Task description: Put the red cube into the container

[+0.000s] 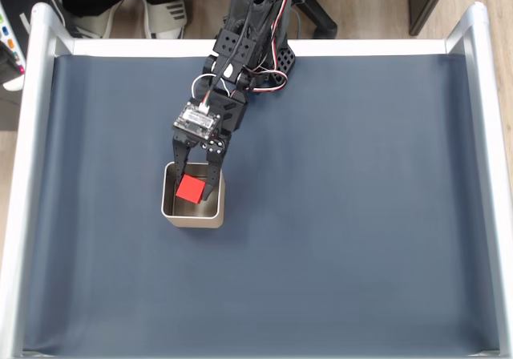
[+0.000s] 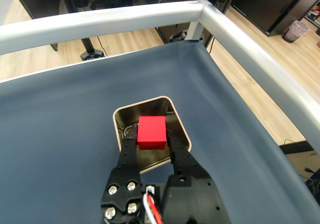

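Gripping the red cube (image 2: 151,132) between our two black fingers (image 2: 128,151), we held it directly over the open mouth of the container (image 2: 121,118). In the fixed view our gripper (image 1: 193,189) reached from the arm (image 1: 240,50) at twelve o'clock down toward seven o'clock, the red cube (image 1: 191,188) sitting inside the outline of the container (image 1: 192,219). Whether the cube touched the tin's floor we could not tell. The tin stood on the dark blue mat (image 1: 345,215), left of its centre, well apart from the silver frame rail (image 1: 32,118) at nine o'clock.
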You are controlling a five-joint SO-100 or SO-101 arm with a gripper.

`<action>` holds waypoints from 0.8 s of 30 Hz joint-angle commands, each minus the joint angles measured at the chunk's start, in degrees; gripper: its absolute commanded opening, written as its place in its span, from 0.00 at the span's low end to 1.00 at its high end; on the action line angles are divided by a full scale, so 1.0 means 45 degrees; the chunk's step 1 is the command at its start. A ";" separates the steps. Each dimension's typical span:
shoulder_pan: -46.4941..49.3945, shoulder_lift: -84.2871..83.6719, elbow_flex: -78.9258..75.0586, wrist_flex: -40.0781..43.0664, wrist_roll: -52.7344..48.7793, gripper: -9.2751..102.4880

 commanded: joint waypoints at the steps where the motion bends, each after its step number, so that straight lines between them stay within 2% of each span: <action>1: 0.0117 0.0039 -0.0020 -0.0215 0.0078 0.21; 24: 0.0195 0.0078 0.0020 -0.0488 0.0527 0.29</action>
